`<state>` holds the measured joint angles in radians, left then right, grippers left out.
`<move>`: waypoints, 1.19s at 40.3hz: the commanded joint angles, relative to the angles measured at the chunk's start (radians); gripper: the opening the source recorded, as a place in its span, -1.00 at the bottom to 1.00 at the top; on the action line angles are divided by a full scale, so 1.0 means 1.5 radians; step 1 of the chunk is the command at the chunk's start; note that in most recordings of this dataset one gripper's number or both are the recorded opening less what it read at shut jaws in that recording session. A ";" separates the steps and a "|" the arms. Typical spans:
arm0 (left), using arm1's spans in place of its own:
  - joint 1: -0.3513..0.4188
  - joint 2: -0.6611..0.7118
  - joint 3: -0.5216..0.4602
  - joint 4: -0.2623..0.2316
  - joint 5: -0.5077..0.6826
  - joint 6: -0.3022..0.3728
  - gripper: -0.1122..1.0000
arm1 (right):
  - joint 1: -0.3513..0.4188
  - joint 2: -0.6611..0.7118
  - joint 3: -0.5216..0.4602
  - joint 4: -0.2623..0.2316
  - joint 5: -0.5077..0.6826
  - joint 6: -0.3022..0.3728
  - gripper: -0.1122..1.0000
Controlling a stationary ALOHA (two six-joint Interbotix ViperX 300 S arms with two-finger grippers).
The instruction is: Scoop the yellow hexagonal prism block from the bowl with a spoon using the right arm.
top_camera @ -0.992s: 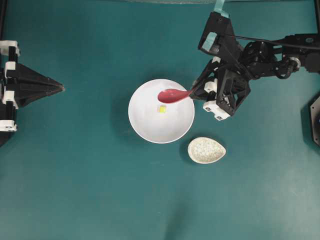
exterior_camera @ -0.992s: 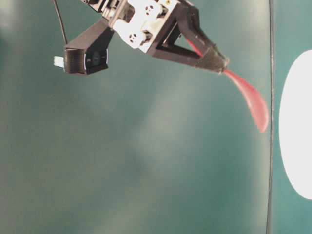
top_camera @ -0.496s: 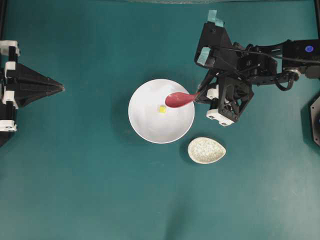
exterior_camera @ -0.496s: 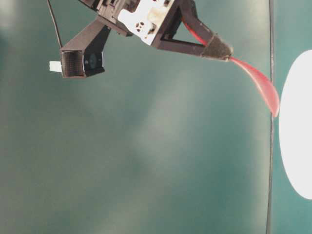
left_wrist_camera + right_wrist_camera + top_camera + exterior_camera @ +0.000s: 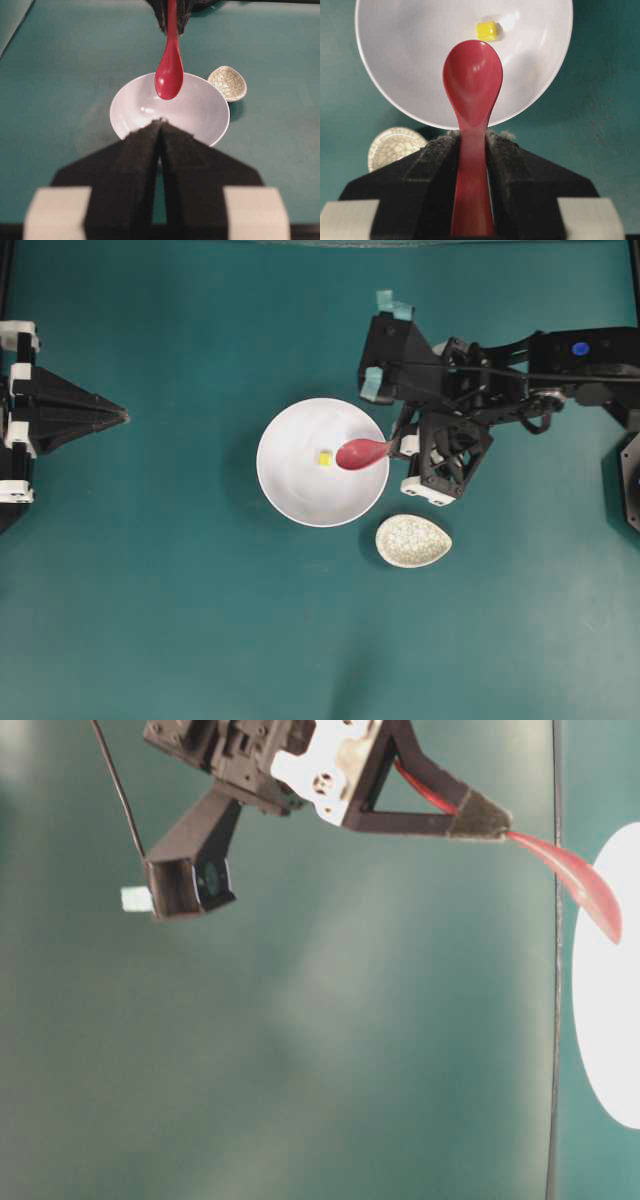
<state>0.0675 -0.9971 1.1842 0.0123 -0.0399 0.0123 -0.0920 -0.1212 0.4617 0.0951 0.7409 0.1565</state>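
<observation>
**Spoon poised over a white bowl holding one yellow block**

The white bowl contains only the yellow hexagonal prism block, near its centre. The right gripper pinches the red spoon by its handle; its empty scoop hangs above the bowl, just beside the block. The left gripper, pressed together, sits well apart.

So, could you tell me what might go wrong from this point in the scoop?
1. The yellow block is tiny and sits loose beyond the spoon tip; a push could skid it up the bowl wall.
2. The right gripper pinches only the thin handle, so pressing on the bowl could twist the spoon.
</observation>
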 commanded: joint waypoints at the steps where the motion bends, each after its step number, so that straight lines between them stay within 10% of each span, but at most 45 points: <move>1: 0.002 0.003 -0.018 0.002 -0.003 0.000 -0.79 | 0.001 0.001 -0.027 -0.004 0.013 0.000 -0.38; 48: 0.002 0.003 -0.018 0.002 -0.003 0.000 -0.79 | 0.005 0.077 -0.032 -0.013 -0.019 -0.010 -0.38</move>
<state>0.0675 -0.9971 1.1827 0.0123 -0.0399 0.0123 -0.0890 0.0015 0.4387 0.0752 0.7240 0.1411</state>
